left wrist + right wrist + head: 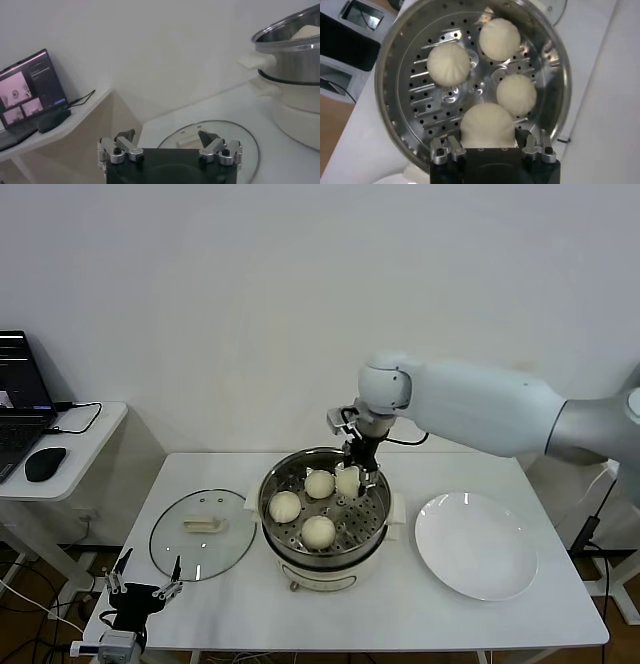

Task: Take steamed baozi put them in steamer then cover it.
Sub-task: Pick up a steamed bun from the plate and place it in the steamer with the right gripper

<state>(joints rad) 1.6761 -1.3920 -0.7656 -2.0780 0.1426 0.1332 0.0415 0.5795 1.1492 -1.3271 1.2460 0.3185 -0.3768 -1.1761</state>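
The steel steamer (372, 536) stands mid-table on its cream base. Three baozi lie on its perforated tray (405, 100): one at the left (285, 505), one at the front (318, 530), one at the back (319, 483). My right gripper (358, 471) reaches down into the pot's far right side, shut on the fourth baozi (347, 481), which shows between its fingers in the right wrist view (486, 125). The glass cover (200, 534) lies flat on the table left of the steamer. My left gripper (143, 589) is parked open and empty at the table's front left corner.
An empty white plate (475, 544) sits right of the steamer. A side table at the far left holds a laptop (30, 90) and a mouse (45, 463). The left wrist view shows the cover (240, 140) just ahead and the steamer (295, 55) beyond it.
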